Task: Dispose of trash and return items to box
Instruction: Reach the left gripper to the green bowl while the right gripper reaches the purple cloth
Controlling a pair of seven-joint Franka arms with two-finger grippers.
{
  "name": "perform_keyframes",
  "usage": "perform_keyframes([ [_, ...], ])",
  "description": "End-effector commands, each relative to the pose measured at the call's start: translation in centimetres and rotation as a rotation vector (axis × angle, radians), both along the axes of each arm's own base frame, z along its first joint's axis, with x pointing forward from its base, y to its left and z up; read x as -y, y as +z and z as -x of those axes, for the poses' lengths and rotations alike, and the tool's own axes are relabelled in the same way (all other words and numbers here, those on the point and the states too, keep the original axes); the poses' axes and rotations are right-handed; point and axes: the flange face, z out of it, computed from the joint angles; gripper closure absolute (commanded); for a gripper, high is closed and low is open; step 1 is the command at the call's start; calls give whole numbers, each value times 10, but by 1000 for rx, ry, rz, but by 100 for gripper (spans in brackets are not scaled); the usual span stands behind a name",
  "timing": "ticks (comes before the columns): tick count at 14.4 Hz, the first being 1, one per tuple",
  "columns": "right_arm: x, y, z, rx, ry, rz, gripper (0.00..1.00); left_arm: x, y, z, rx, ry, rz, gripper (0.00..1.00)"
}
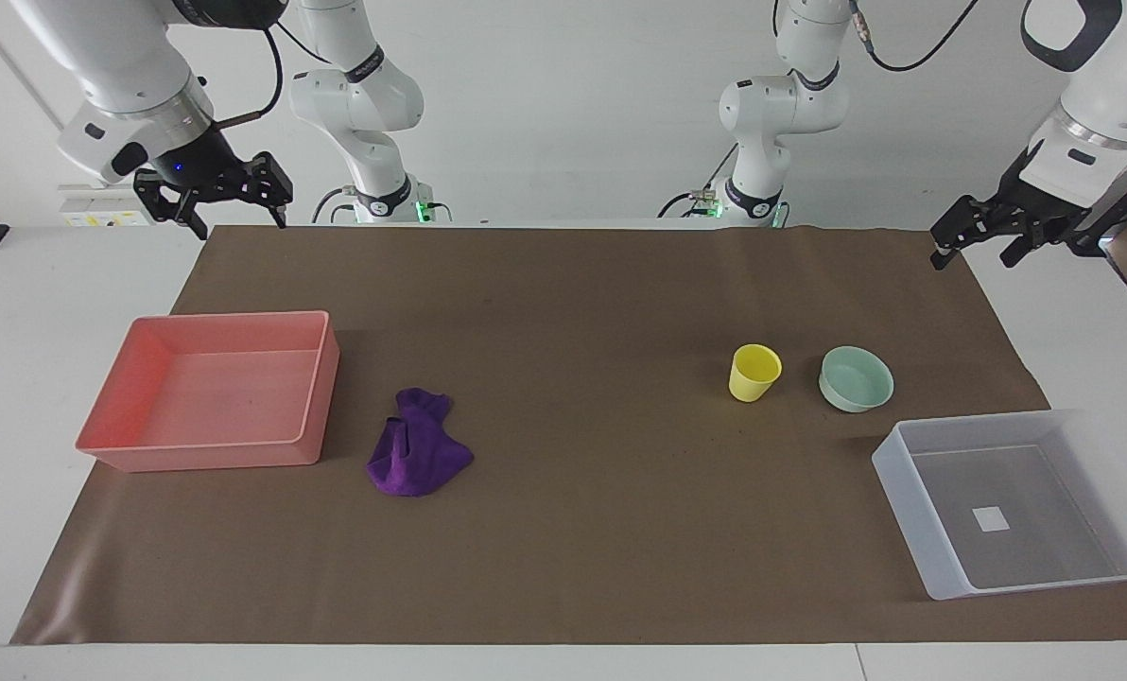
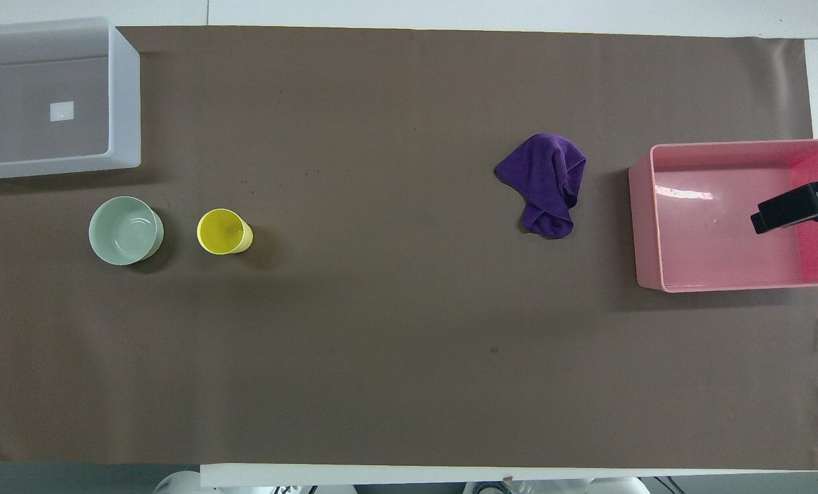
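The purple rag lies crumpled on the brown mat beside the pink tray, also in the overhead view. The yellow cup stands upright next to the mint-green bowl, toward the left arm's end; both also show in the overhead view, cup and bowl. The clear bin with a white label stands a little farther from the robots than the bowl, and holds nothing. My right gripper is open and raised at the right arm's end. My left gripper is open and raised at the left arm's end. Both hold nothing.
The pink tray sits toward the right arm's end and holds nothing; one finger of the right gripper shows over it from above. A brown mat covers the white table. The mat's middle is bare.
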Motion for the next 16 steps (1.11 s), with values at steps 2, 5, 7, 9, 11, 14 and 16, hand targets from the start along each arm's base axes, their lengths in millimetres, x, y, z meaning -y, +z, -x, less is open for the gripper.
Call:
perform_keyframes([
  [2, 1, -1, 3, -6, 14, -13, 0, 5, -2, 4, -12, -15, -13, 0],
  [5, 1, -1, 3, -6, 14, -13, 0, 7, -4, 7, -20, -9, -13, 0],
  [7, 1, -1, 3, -5, 25, -14, 0, 4, -28, 18, 7, 23, -14, 0],
  [9, -3, -1, 2, 2, 27, -20, 0, -6, -90, 41, 120, 34, -16, 0],
  [11, -9, -8, -5, 40, 26, -37, 1, -30, -136, 42, 118, 57, -30, 0],
  [14, -35, -43, -34, 60, 57, -74, 0, -41, -204, 25, 76, 99, -33, 0],
  [16, -51, -78, -57, 75, 35, -74, 0, -46, -250, 27, 106, 109, -34, 0],
])
